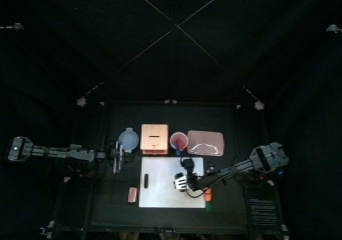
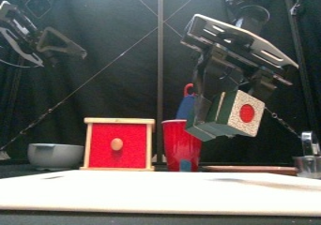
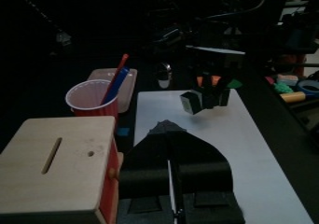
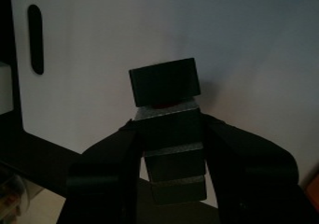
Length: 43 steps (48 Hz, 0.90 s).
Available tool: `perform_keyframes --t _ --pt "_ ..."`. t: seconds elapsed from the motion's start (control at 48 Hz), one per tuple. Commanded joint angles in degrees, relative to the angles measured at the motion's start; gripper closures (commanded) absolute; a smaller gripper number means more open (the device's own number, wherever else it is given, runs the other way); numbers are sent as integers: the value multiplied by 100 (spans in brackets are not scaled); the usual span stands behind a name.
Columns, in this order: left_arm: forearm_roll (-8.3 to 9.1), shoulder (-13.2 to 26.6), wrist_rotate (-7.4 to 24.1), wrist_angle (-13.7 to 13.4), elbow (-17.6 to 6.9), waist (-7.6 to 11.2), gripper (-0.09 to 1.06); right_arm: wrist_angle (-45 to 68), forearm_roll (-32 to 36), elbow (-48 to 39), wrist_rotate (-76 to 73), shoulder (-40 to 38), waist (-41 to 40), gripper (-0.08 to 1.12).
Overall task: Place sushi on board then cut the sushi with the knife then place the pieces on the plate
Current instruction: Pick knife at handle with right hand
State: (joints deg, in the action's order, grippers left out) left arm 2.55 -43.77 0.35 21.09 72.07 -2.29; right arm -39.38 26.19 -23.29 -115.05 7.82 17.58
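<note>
My right gripper (image 2: 226,96) is shut on the toy sushi roll (image 2: 234,112), a dark block with a white end and a red centre. It hangs tilted a little above the white cutting board (image 2: 163,193). From above, the sushi roll (image 1: 185,178) is over the board (image 1: 154,189) near its right half. In the right wrist view the roll (image 4: 169,102) sits between the jaws, over the board (image 4: 249,60). The red cup (image 2: 181,144) with a blue knife (image 2: 189,102) stands behind. The pink tray (image 1: 206,142) lies at the back right. My left gripper (image 3: 162,128) rests shut and empty at the board's left.
A wooden box with a red drawer front (image 2: 119,144) stands behind the board, with a blue-grey bowl (image 2: 55,156) to its left. A small orange-red thing (image 1: 131,193) lies just off the board's left edge.
</note>
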Motion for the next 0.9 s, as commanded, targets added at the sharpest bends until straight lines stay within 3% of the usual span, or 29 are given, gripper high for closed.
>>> perform_keyframes --t 0.021,0.417,0.896 --pt "9 9 0 35 -79 18 100 -79 237 290 -167 -26 -44 48" --pt "105 9 0 26 -79 18 100 -378 158 756 -202 396 -316 37" --pt "114 9 0 26 0 18 100 -387 44 782 -211 712 -413 36"
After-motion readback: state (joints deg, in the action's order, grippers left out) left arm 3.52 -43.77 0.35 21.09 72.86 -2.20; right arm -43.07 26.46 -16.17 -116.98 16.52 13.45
